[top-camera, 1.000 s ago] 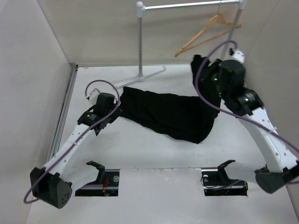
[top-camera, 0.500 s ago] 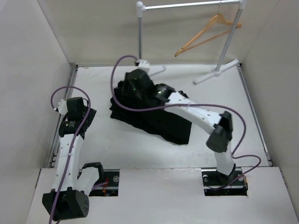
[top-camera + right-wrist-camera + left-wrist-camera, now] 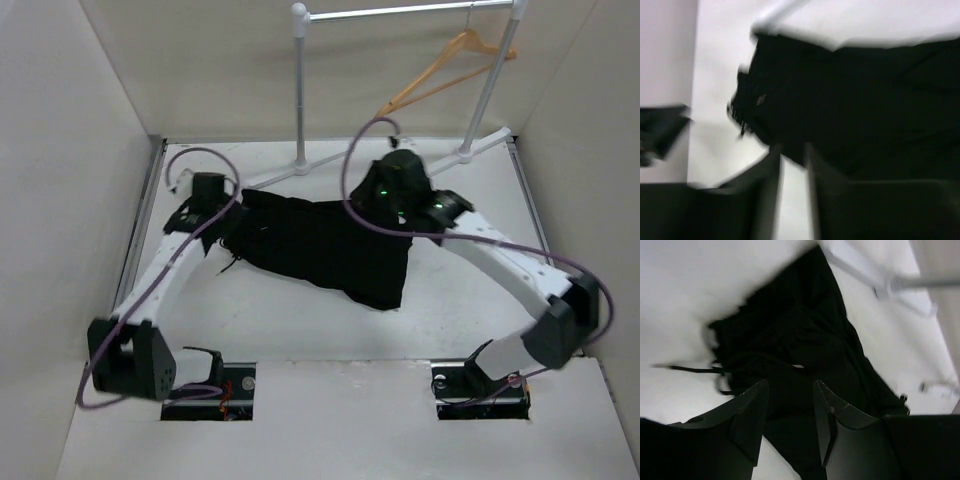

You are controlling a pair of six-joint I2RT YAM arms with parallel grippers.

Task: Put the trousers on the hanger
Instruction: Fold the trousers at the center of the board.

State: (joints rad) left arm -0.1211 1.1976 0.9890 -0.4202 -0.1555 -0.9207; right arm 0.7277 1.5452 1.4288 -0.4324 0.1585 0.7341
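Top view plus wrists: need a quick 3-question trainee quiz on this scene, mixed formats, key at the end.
1. True or false: the hanger hangs from the rack's bar.
2. The trousers are: A) draped over the hanger; B) lying on the table; C) lifted into the air.
3. Short answer: does the left gripper grip anything?
Key: 1 true; 2 B; 3 no, its fingers stand apart above the trousers.
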